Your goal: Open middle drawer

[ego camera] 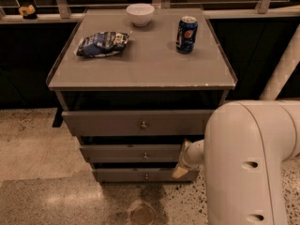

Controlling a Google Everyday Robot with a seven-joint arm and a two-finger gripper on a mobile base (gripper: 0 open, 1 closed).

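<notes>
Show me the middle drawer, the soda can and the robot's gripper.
middle drawer [117, 152]: camera view, grey front, left half.
soda can [187, 34]: camera view, blue side.
gripper [182, 168]: camera view, tan tip at the drawer's right end.

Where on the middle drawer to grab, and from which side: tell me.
Take the small round knob at the centre of the middle drawer, coming straight at the front: the face is flat, with nothing else to hold. The gripper sits by the drawer's right end, off the knob.
</notes>
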